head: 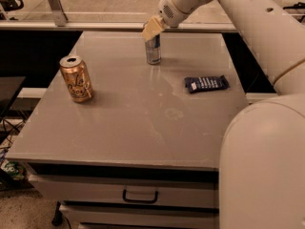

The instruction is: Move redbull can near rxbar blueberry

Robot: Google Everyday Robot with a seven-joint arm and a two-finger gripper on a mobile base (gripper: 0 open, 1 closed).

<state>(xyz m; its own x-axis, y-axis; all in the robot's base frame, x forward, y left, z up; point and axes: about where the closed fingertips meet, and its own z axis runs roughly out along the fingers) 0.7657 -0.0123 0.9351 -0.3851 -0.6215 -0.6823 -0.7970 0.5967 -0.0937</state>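
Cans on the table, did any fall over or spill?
No, nothing looks odd. The redbull can and the gold can both stand upright, the rxbar blueberry lies flat, and the end effector sits at the redbull can's top.

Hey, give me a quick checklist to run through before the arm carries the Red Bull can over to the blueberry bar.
1. The redbull can stands upright on the table: ok.
2. The gripper is at the can's top: ok.
3. Secure hold on the can: cannot tell.
4. The rxbar blueberry lies flat in plain view, apart from the can: ok.
5. Table surface between can and bar has nothing on it: ok.
6. The gold can stands on the far side from the bar, off the path: ok.
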